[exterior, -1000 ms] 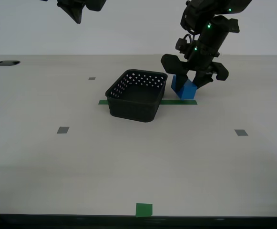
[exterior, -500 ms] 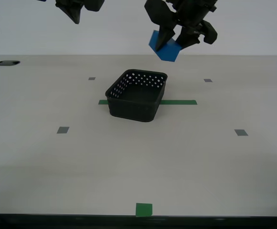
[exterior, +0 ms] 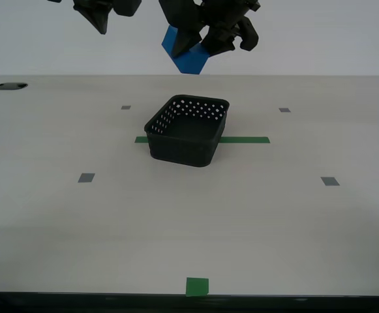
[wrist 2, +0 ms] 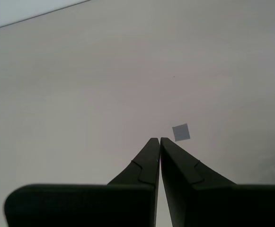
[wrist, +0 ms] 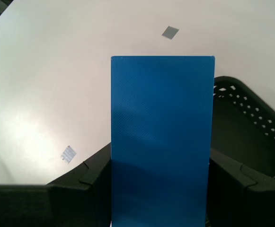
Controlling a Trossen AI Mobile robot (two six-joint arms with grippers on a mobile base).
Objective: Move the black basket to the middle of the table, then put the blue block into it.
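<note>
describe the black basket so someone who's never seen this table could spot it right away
On the wide pale beige table, find the green tape strip running across its middle. The black basket sits on that strip, below the blue block held in my first gripper. It is the only container there: rectangular, open-topped, its sides perforated with small holes.

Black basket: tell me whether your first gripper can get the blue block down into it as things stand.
Probably yes. My first gripper holds the blue block in the air above the far side of the black basket. The basket's top is open, it looks empty, and my second gripper hangs off to the side.
</note>
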